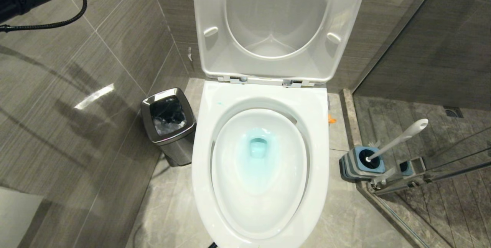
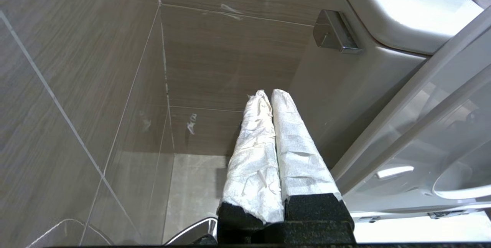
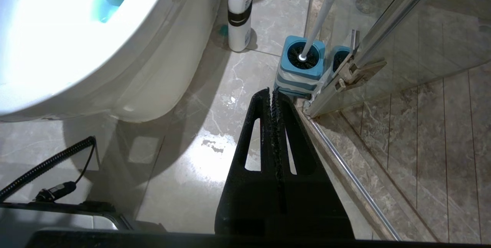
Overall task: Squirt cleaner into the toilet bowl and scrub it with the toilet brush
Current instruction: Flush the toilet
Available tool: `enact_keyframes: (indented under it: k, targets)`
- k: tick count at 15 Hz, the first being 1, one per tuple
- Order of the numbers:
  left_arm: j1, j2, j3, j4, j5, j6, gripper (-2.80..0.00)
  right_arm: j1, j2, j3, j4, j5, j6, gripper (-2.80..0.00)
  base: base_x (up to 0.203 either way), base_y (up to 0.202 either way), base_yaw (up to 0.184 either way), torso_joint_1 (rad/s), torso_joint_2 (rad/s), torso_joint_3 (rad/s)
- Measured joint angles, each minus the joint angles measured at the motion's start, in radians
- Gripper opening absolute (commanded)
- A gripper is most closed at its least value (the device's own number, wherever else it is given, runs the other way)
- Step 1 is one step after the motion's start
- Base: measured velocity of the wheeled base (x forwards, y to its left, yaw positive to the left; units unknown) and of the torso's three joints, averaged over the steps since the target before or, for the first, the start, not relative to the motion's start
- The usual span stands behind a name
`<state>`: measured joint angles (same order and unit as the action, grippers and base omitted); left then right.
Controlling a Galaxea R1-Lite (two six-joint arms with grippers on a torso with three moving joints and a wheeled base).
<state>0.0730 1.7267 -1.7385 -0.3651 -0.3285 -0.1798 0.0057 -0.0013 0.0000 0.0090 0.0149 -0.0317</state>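
The toilet bowl (image 1: 261, 225) stands in the middle of the head view with its seat and lid raised. Turquoise cleaner (image 1: 257, 148) tints the water at the bottom, and a small teal spot (image 1: 219, 103) sits on the rim. The toilet brush (image 1: 399, 138) stands in its blue holder (image 1: 362, 163) on the floor to the right of the bowl. Its handle (image 3: 318, 21) also shows in the right wrist view. My left gripper (image 2: 267, 92), fingers wrapped in white, is shut and empty, raised left of the cistern near the chrome flush lever (image 2: 333, 33). My right gripper (image 3: 269, 91) is shut and empty, high over the floor short of the holder (image 3: 303, 62).
A square steel bin (image 1: 168, 125) stands against the left wall beside the bowl. A glass shower door with a metal frame (image 1: 422, 171) closes off the right, just behind the holder. A white bottle with an orange cap (image 3: 239, 14) stands on the floor by the bowl's base.
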Motion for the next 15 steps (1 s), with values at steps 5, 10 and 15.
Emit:
enact_keyframes:
  k: [5,10,15]
  targets:
    - [-0.003,-0.011,0.007,0.023,-0.001,0.038,-2.8,0.0,0.0,0.0,0.0,0.0,0.0,-2.8,0.0,0.0,0.0,0.0,0.0,0.0]
    - [-0.005,-0.016,0.015,0.028,0.005,0.04,-2.8,0.0,0.0,0.0,0.0,0.0,0.0,-2.8,0.0,0.0,0.0,0.0,0.0,0.0]
    - [-0.007,-0.017,0.016,0.03,0.007,0.04,-2.8,0.0,0.0,0.0,0.0,0.0,0.0,-2.8,0.131,0.0,0.0,-0.004,0.0,0.002]
